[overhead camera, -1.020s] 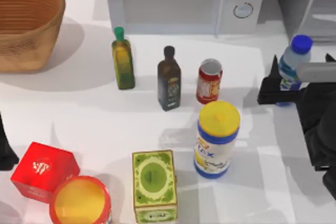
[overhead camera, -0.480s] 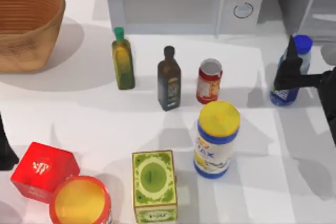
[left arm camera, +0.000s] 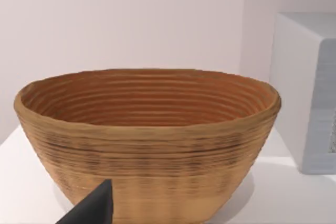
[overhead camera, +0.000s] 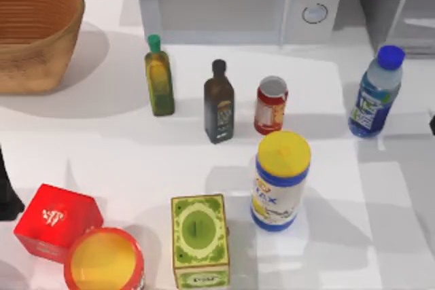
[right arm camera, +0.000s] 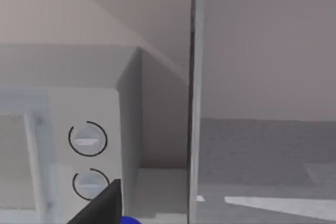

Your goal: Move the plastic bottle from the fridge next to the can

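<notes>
The plastic bottle (overhead camera: 374,93) stands upright on the white table (overhead camera: 102,140), over on the right side, in front of the grey fridge (overhead camera: 397,5). The red can (overhead camera: 270,105) stands well to its left, near the middle, beside the dark glass bottle (overhead camera: 219,103). No pincer touches the bottle. In the right wrist view a dark fingertip (right arm camera: 100,205) of the right gripper sits just above the bottle's blue cap (right arm camera: 131,220), facing the microwave (right arm camera: 68,145). I cannot tell if that pincer is apart or together. The left arm is parked by the woven basket (left arm camera: 147,140)
</notes>
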